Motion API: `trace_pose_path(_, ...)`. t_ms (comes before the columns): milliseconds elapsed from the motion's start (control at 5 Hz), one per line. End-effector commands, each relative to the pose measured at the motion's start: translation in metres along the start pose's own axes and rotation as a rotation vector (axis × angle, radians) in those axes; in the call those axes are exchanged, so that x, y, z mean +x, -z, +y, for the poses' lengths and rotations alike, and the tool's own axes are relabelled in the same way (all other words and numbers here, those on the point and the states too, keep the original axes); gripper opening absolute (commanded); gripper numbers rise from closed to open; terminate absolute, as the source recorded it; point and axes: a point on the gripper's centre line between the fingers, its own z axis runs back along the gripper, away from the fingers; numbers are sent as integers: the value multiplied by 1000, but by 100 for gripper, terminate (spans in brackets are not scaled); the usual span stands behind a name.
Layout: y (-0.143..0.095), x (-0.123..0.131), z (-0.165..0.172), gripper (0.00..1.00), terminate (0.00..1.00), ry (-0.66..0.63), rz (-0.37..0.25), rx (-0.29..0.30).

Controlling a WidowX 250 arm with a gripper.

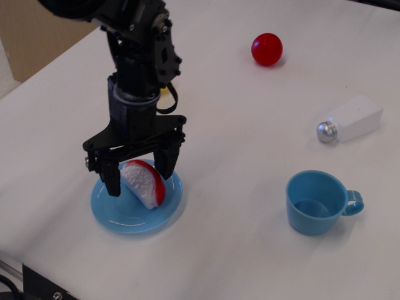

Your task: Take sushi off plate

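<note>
Spread wide, my gripper [139, 177] straddles the sushi [144, 181] — one finger at its left end, the other behind its upper right, over the red strip. Whether either fingertip touches it I cannot tell; nothing is clenched. The sushi sits on the plate [119, 215] in the lower left of the frame, resting toward the plate's upper right part, its white rice side facing the lower left and the red strip arching along its right edge. My black arm rises from there toward the upper left corner. On the white table [237, 262], a light-blue cup [317, 202] stands at lower right, well apart from the plate — a white shaker [350, 119] with a metal cap lies above it, and a red ball [267, 49] rests near the top.
</note>
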Motion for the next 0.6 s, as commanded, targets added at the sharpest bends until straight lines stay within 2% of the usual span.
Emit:
trace_pose_path(0,-1,8,-7,100,0,-70,-43,-74)
trace_pose_path(200,5,8,-7,100,0,-65,-31,-107)
trace_pose_path(400,10,6,-10,100,0,-53,-50,-154)
